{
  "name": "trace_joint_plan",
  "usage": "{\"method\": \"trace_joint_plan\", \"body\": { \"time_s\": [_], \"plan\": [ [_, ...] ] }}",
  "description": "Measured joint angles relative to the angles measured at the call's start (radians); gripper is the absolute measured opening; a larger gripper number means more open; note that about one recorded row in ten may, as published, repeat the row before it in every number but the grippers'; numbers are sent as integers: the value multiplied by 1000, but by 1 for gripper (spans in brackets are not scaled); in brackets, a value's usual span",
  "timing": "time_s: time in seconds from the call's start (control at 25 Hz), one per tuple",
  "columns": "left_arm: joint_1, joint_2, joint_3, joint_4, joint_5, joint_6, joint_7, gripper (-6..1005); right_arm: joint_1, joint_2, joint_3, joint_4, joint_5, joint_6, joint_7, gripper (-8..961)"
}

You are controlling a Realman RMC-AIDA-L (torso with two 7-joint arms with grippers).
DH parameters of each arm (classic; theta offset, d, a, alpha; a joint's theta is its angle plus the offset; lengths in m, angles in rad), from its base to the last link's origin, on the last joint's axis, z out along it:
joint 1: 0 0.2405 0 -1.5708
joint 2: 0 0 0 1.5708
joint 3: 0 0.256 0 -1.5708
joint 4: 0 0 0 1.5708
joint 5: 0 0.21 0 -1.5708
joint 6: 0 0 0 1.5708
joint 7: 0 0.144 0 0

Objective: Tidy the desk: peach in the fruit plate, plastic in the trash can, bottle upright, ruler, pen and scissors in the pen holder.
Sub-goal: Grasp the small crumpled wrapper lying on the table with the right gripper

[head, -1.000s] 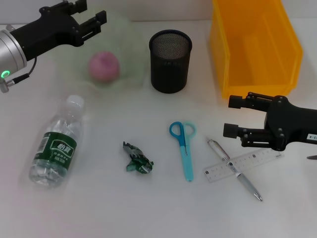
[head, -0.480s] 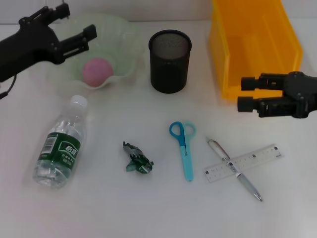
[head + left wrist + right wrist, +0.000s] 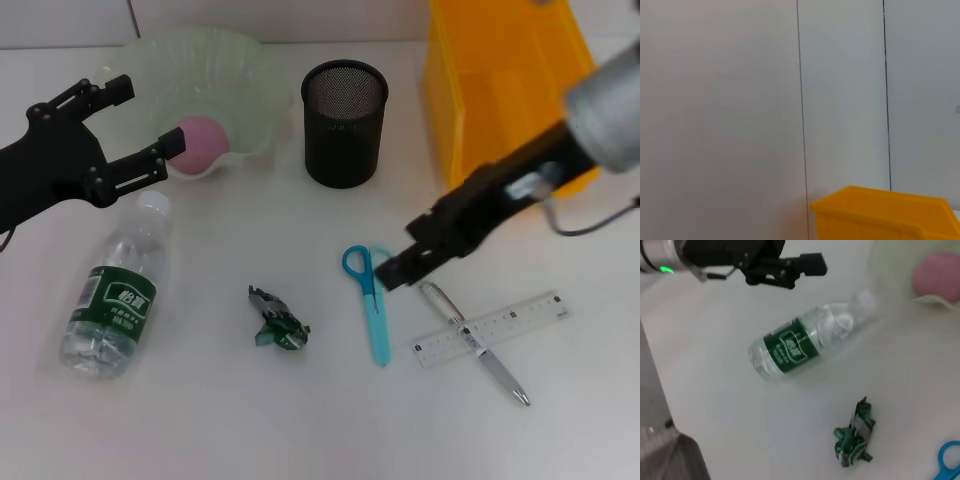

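1. The left gripper [image 3: 133, 125] hangs over the tabletop [image 3: 200, 420] on the robot's left, between the fruit plate [image 3: 235, 75] and the cap end of the water bottle [image 3: 112, 296]; its two fingers [image 3: 140, 167] are spread wide apart and hold nothing.
2. The pink peach [image 3: 205, 138] lies in the pale green fruit plate, just beside the tip of the nearer left finger.
3. The water bottle lies on its side on the tabletop, its white cap toward the fruit plate and its green label facing up; the right wrist view shows it the same way [image 3: 805, 342].
4. The crumpled green plastic wrapper [image 3: 279, 321] lies on the tabletop between the bottle and the scissors [image 3: 372, 300], apart from both.
5. The right gripper [image 3: 400, 268] reaches in from the robot's right and hangs low just beside the blue handles of the scissors; its fingers are open.
6. The scissors lie flat, handles toward the black mesh pen holder [image 3: 344, 122], blades pointing away from it.
7. The silver pen [image 3: 474, 341] and the clear ruler [image 3: 490, 329] lie crossed on the tabletop on the right, touching each other.
8. The pen holder stands upright between the fruit plate and the yellow trash can [image 3: 510, 95].
9. The left wrist view shows only a pale wall and the rim of the yellow trash can [image 3: 880, 212].
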Motion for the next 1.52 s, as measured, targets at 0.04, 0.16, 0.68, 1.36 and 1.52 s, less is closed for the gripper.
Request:
{"method": "trace_joint_plan", "body": {
  "time_s": [0.04, 0.16, 0.68, 1.36, 1.52],
  "plan": [
    [-2, -1, 0, -1, 0, -1, 0, 844, 25, 0, -52, 6, -18, 22, 31, 812],
    [-7, -3, 2, -10, 0, -11, -2, 843, 98, 2, -190, 36, -57, 81, 107, 811],
    [-14, -7, 5, -35, -3, -32, 6, 843, 241, 10, -551, 200, -74, 342, 208, 810],
    [-35, -7, 7, -79, -2, -54, 21, 843, 261, 12, -791, 313, -4, 597, 227, 809],
    [-35, -7, 7, -80, -2, -54, 21, 843, 268, 12, -803, 331, 5, 620, 227, 808]
  ]
}}
